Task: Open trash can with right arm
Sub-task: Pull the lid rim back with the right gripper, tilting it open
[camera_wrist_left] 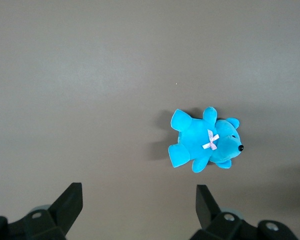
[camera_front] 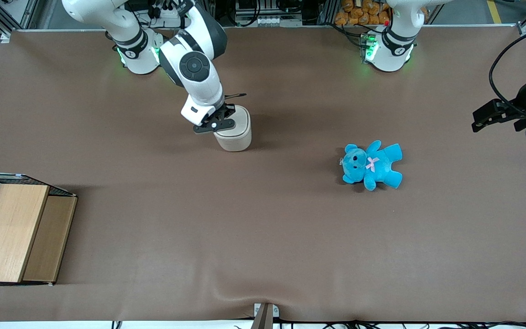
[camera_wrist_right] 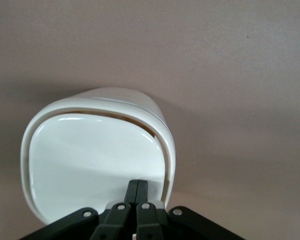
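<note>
Right arm [camera_front: 194, 68] reaches down over the trash can [camera_front: 234, 132], which stands on the brown worktop [camera_front: 263, 228] toward the working arm's end, well apart from the blue teddy [camera_front: 372, 165] and farther from the front camera than it.

Gripper [camera_wrist_right: 137, 192] sits on the lid [camera_wrist_right: 95, 160] at its edge. Jaws pressed together, nothing between them; the tips rest on the glossy lid surface. A dark gap shows along one lid edge in the wrist view, so the lid looks tipped, partly open at most.

Risks, as judged from here:
- Lid is smooth and shiny; closed tips could skid off the edge if the push is not square, and the lid would drop shut.
- The can is small and looks light. A push with any sideways part could slide or tip it over on the worktop rather than swing the lid.
- Pressing too hard near the rim could jam the tips between lid and body.
- If the lid does not hold itself open, it may fall back when the gripper lifts.

Writing: none legible on the can, lid or teddy. The wood-panelled mesh box [camera_front: 14, 233] at the working arm's end, nearer the camera, shows no label either.
</note>
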Motion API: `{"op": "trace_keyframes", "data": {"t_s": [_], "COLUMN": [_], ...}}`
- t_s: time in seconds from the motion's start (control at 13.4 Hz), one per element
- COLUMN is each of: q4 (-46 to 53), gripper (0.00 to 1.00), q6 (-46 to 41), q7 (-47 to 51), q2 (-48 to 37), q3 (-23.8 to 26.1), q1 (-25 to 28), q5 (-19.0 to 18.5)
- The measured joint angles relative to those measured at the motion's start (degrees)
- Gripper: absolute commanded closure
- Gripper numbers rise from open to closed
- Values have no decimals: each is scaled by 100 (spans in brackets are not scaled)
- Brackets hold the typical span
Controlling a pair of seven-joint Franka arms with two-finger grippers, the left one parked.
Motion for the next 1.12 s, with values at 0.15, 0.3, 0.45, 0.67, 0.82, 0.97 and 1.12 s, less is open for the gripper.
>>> {"op": "trace_keyframes", "data": {"t_s": [0.15, 0.3, 0.45, 0.67, 0.82, 0.97, 1.12], "q4": [438, 924, 1282, 1808, 2149, 2401, 2559], "gripper": [100, 100, 25, 0, 0, 0, 0], "q6": [-559, -1065, -1356, -1861, -2178, -2426, -2595], "q7": [123, 227, 368, 543, 556, 554, 553], "q2": [-1, -2, -2, 1, 0, 0, 0], "q3": [-23, -25, -24, -50, -87, -98, -111], "q1": [0, 0, 0, -33, -168, -388, -628], "q5": [-1, 1, 51, 147, 199, 246, 256]}}
